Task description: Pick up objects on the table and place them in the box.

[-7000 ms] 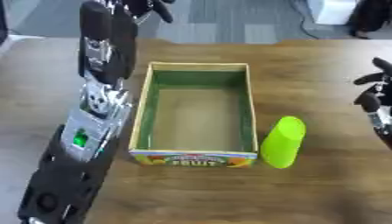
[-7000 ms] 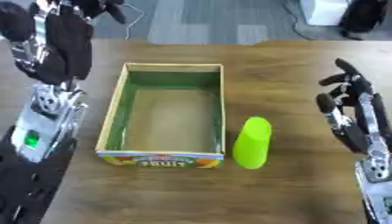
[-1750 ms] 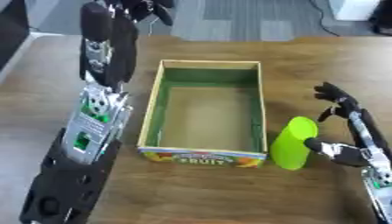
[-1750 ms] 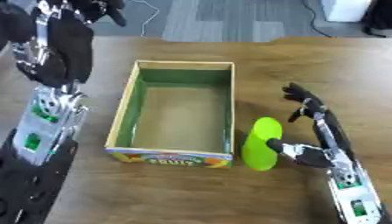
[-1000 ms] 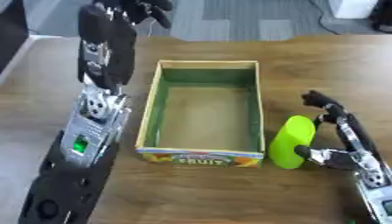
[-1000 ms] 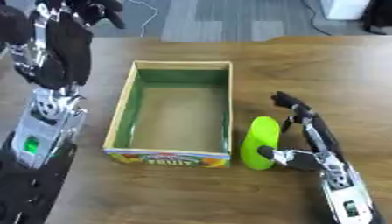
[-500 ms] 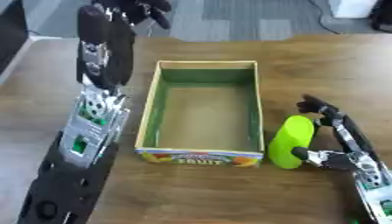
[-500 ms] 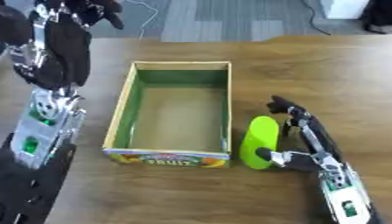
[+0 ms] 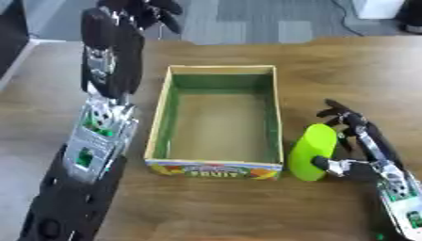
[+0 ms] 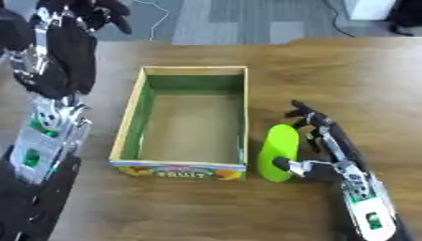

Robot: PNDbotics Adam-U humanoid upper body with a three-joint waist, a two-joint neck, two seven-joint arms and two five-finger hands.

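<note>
Open box (image 9: 221, 162), green inside, yellow rim, "FRUIT" printed on near wall, standing mid-tabletop (image 9: 346, 70). Nothing visible inside the box.

Lime-green cylinder (image 9: 312, 151), standing upright just right of the box, near its front right corner, close against the box's right wall; contact with the wall not certain.

Right hand (image 9: 353, 141) at the cylinder's right side, on the side away from the box. Thumb tip against the cylinder's lower part, fingers (image 10: 302, 115) curved over its upper far side: hand still open, not yet grasping the cylinder. Cylinder thus between the hand and the box. Forearm running from the hand toward the lower right corner, silver section with a green mark showing.

Left hand (image 9: 147, 9) raised well beyond the box's far left corner, at the top edge, fingers curled, holding nothing. Left arm (image 9: 95, 141) stretching along the box's left side, down to the lower left corner, black with silver panels.
</note>
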